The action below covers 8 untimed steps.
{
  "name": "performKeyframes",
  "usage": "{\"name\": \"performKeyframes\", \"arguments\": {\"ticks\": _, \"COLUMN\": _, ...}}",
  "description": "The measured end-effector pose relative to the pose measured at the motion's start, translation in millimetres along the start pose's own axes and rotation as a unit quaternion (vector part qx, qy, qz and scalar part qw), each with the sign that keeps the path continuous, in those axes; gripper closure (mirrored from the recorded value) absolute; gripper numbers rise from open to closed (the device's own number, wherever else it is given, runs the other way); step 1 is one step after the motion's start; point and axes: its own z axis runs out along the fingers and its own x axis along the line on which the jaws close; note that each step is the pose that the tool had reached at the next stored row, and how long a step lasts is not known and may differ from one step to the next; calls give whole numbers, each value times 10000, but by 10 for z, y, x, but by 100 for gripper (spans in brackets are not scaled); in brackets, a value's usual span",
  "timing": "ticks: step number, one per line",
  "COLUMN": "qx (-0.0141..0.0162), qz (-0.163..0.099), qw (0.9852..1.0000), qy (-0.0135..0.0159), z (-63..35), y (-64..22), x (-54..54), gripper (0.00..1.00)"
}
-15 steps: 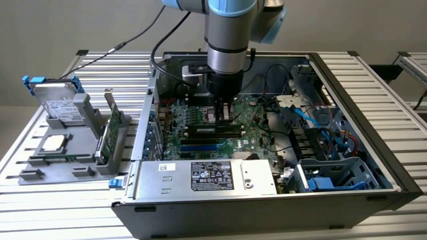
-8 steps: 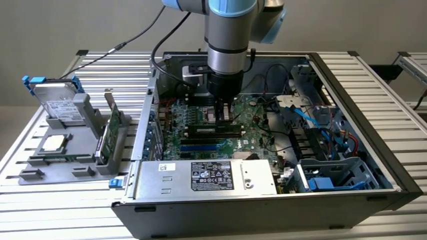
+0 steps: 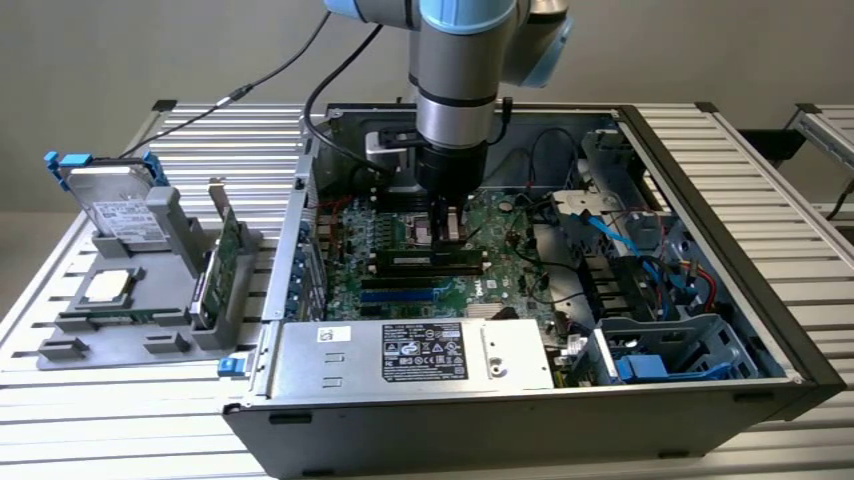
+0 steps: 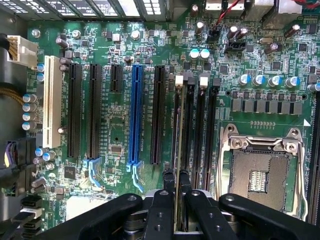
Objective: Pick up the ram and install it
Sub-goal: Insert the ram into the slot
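Observation:
The ram (image 4: pixel 178 125) is seen edge-on as a thin dark strip running along one of the black memory slots, next to a white latch (image 4: pixel 179 79). My gripper (image 4: pixel 176 182) is shut on it, one black finger (image 4: pixel 168 182) on each side. In the exterior view the gripper (image 3: pixel 449 232) reaches straight down into the open computer case (image 3: pixel 747 300), and the ram (image 3: pixel 427 260) is a dark stick with black chips standing on the green motherboard (image 3: pixel 501 275) directly under the fingers. I cannot tell whether it is fully seated in the slot.
A CPU socket (image 4: pixel 260 172) lies beside the memory slots; a blue slot (image 4: pixel 134 115) and a white slot (image 4: pixel 48 110) are on the other side. A silver power supply (image 3: pixel 414 355) fills the case front. On the exterior view's left a grey holder (image 3: pixel 147 330) carries a hard drive (image 3: pixel 114 210) and a green card (image 3: pixel 227 255).

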Motion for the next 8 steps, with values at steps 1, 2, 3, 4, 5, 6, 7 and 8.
{"name": "performKeyframes", "arguments": {"ticks": 1, "qx": -8, "qz": -6, "qw": 10000, "qy": 4, "z": 0, "y": -2, "x": 0, "gripper": 85}}
{"name": "performKeyframes", "arguments": {"ticks": 2, "qx": -16, "qz": -15, "qw": 10000, "qy": 8, "z": 0, "y": -4, "x": 0, "gripper": 85}}
{"name": "performKeyframes", "arguments": {"ticks": 3, "qx": -20, "qz": -23, "qw": 10000, "qy": 11, "z": 0, "y": -7, "x": -1, "gripper": 85}}
{"name": "performKeyframes", "arguments": {"ticks": 4, "qx": -20, "qz": -31, "qw": 10000, "qy": 13, "z": 0, "y": -10, "x": -2, "gripper": 85}}
{"name": "performKeyframes", "arguments": {"ticks": 5, "qx": -21, "qz": -37, "qw": 10000, "qy": 14, "z": -1, "y": -11, "x": -3, "gripper": 85}}
{"name": "performKeyframes", "arguments": {"ticks": 6, "qx": -20, "qz": -43, "qw": 10000, "qy": 15, "z": -1, "y": -12, "x": -4, "gripper": 85}}
{"name": "performKeyframes", "arguments": {"ticks": 7, "qx": -20, "qz": -47, "qw": 10000, "qy": 15, "z": -1, "y": -13, "x": -5, "gripper": 85}}
{"name": "performKeyframes", "arguments": {"ticks": 8, "qx": -20, "qz": -50, "qw": 10000, "qy": 16, "z": -1, "y": -14, "x": -5, "gripper": 85}}
